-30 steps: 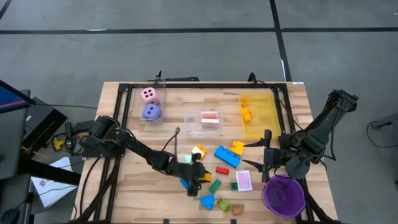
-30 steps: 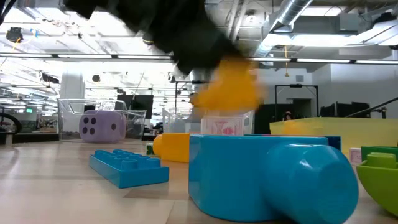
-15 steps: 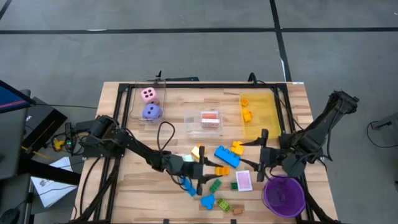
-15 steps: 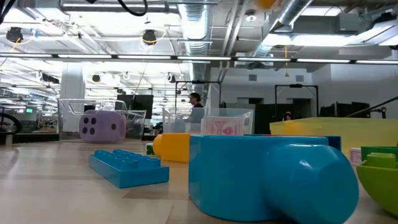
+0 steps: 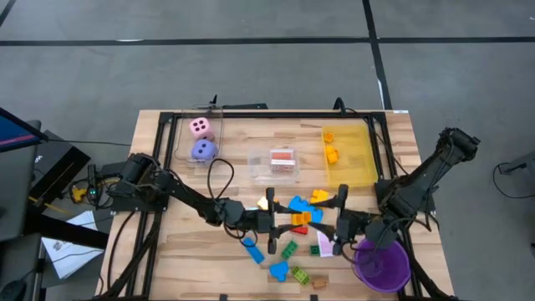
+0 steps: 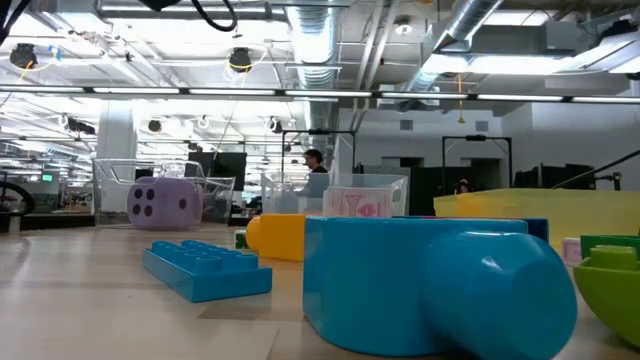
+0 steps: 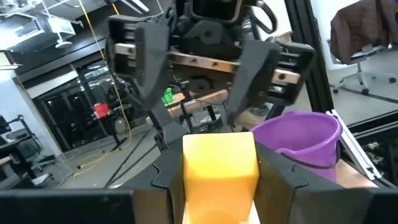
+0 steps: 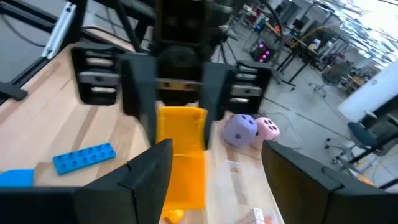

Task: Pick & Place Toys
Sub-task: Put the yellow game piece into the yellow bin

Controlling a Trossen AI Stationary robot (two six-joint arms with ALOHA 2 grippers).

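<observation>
Yellow brick [image 7: 219,167] clamped in left claw [image 5: 269,224], right claw [image 5: 338,230] apart, facing it.

We note the bench [image 5: 234,142] top as pale wood planks, matt, grain visible, inside a black metal frame [image 5: 276,114]. The yellow brick [image 7: 219,168] looks like smooth plastic with a soft sheen. The big blue brick [image 6: 440,285] is glossy moulded plastic with highlights on its round stud. The purple cup [image 7: 306,137] is smooth plastic, slightly shiny. The yellow bin [image 5: 351,155] is see-through plastic; the clear bin [image 5: 282,163] likewise. The purple die [image 6: 164,203] looks matt. The left arm's fingers [image 7: 140,50] are matt black.
</observation>
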